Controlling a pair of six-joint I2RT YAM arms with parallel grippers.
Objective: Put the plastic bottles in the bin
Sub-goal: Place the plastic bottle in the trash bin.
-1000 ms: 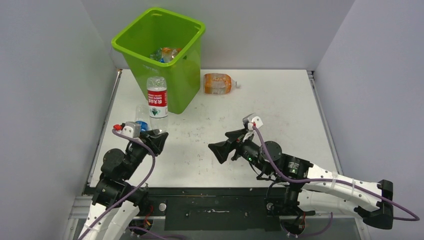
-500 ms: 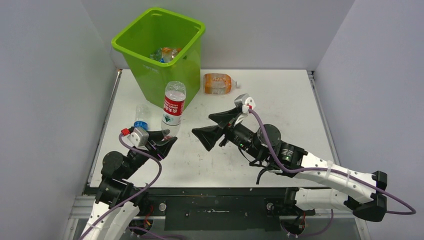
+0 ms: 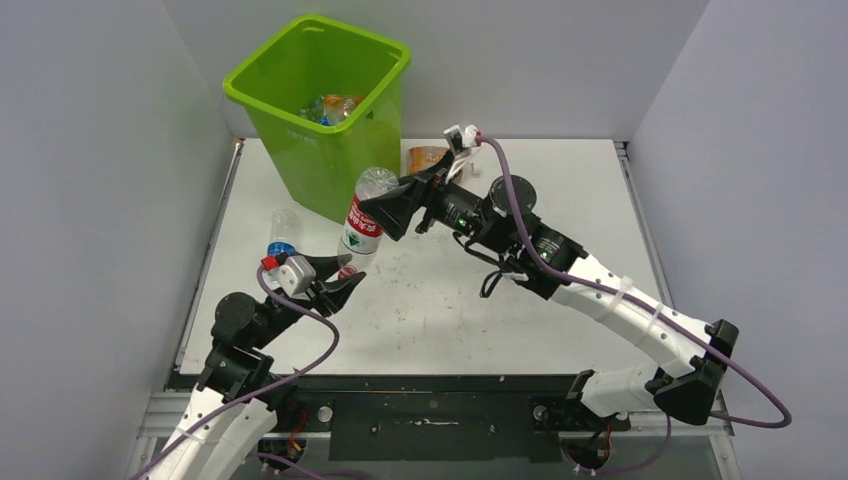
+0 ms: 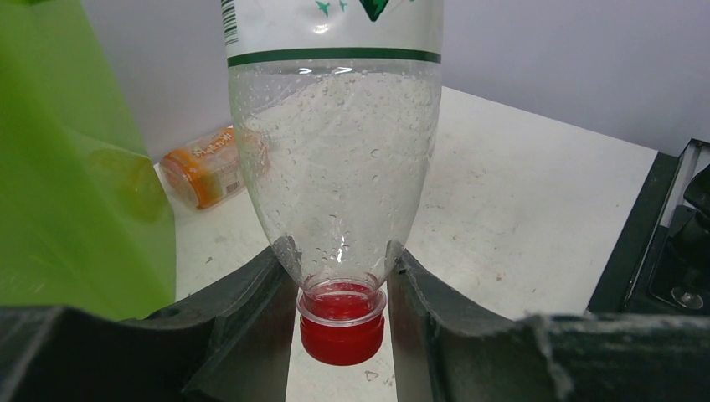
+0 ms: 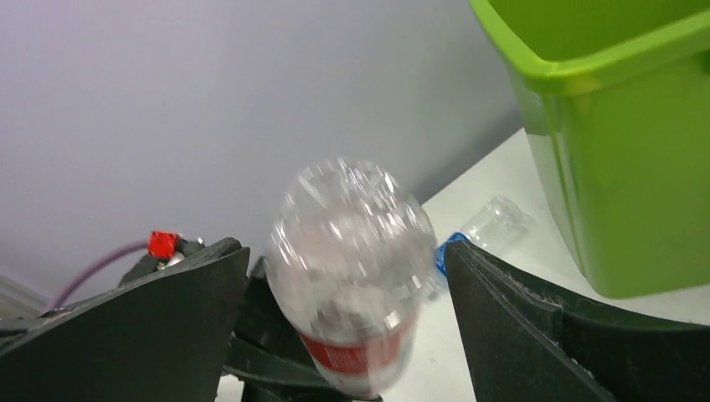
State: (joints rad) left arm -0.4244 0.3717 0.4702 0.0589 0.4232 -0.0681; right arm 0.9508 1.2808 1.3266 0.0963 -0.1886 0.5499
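Note:
A clear plastic bottle (image 3: 365, 222) with a red label hangs cap down, leaning up and to the right. My left gripper (image 3: 342, 276) is shut on its neck just above the red cap (image 4: 342, 333). My right gripper (image 3: 380, 212) stands open, with one finger on each side of the bottle's (image 5: 352, 268) raised base and a gap on both sides. The lime-green bin (image 3: 300, 150) stands at the back left with several bottles (image 3: 332, 107) inside. An orange bottle (image 3: 425, 157) lies behind the right gripper, partly hidden. A small clear bottle (image 3: 282, 232) with a blue label lies in front of the bin.
Grey walls close in the table (image 3: 560, 200) on the left, back and right. The bin's wall (image 4: 67, 167) fills the left of the left wrist view, with the orange bottle (image 4: 205, 163) beyond it. The right arm stretches diagonally across the table's middle.
My left gripper has carried the red-label bottle rightward and tipped it toward the right arm. The right arm has swung forward and left until its open fingers stand on either side of the bottle's base.

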